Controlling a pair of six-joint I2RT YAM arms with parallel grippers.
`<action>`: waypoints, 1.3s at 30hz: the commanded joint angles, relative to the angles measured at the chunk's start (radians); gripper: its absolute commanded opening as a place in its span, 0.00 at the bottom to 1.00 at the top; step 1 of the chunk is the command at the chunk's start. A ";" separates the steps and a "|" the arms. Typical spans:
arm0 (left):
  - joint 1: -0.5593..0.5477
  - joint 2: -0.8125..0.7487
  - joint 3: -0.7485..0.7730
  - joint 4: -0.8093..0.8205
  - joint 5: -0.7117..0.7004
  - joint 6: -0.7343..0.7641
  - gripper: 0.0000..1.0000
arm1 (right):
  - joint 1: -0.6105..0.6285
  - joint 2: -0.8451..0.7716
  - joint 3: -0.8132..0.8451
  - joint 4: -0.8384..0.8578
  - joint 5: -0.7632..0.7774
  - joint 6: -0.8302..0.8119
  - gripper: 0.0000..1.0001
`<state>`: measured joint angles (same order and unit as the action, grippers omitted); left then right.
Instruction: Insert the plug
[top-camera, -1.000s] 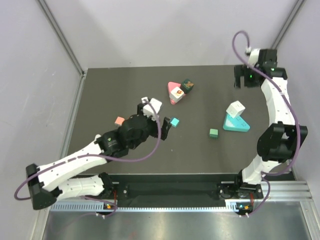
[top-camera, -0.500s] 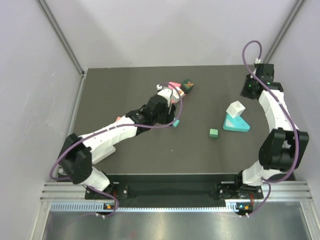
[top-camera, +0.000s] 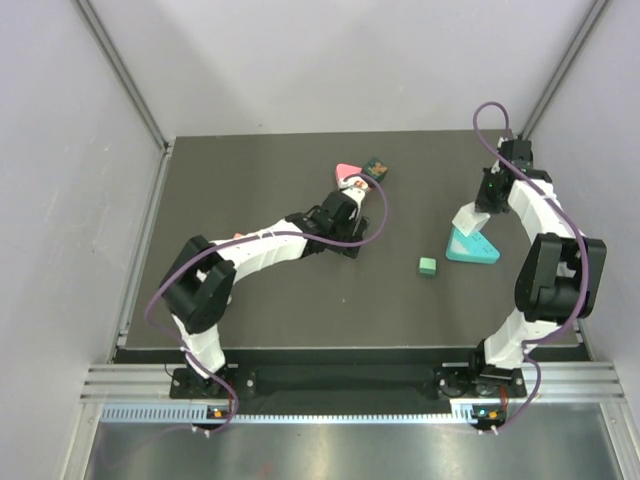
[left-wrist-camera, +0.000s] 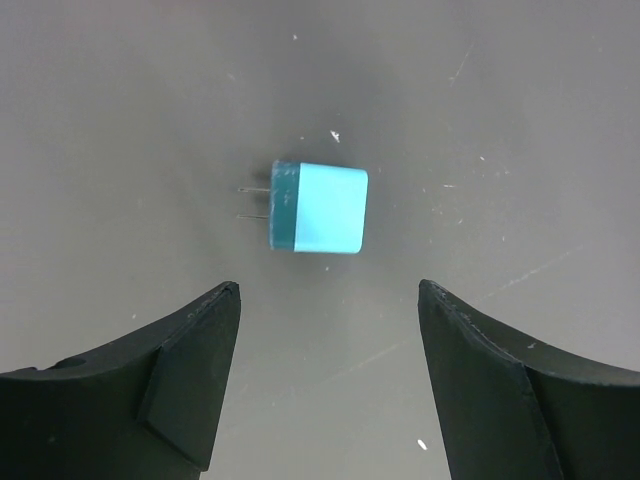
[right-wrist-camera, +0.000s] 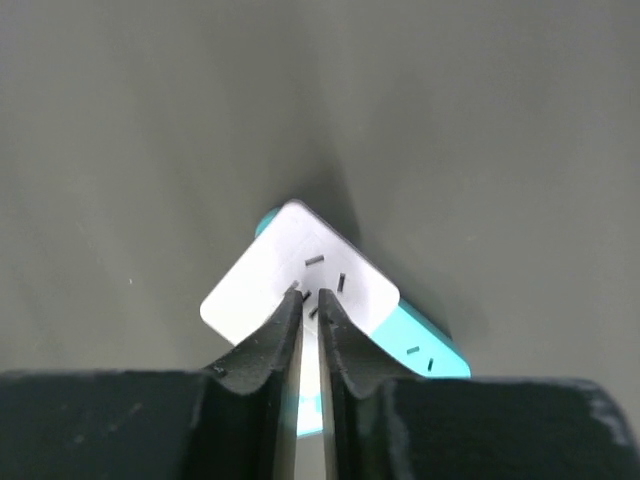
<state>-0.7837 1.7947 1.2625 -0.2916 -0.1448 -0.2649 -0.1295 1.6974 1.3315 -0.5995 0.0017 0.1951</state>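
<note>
Dark desk (top-camera: 250, 300), pale walls (top-camera: 300, 60): left hand (left-wrist-camera: 328, 290) spread over a teal plug (left-wrist-camera: 330, 210) lying flat; right hand (right-wrist-camera: 310, 300) pressed together, empty, over a white socket cube (right-wrist-camera: 255, 290).

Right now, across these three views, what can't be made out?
Top view: the left arm covers the left gripper and the teal plug.
Top view: that arm overlaps the pink triangle, hiding part of it.
Right wrist view: the right gripper screens whether it touches the white block.
</note>
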 joint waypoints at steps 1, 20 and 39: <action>0.004 0.037 0.060 0.009 0.025 0.036 0.77 | -0.005 -0.050 0.072 -0.068 0.026 0.009 0.12; 0.037 0.230 0.232 -0.069 0.059 0.096 0.66 | 0.083 -0.488 -0.227 0.194 -0.264 0.187 1.00; 0.081 0.163 0.195 -0.121 0.247 -0.141 0.00 | 0.370 -0.483 -0.561 0.430 -0.307 0.331 0.98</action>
<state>-0.7185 2.0010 1.4715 -0.3828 0.0341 -0.3252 0.2077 1.2133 0.8085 -0.3168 -0.2657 0.4484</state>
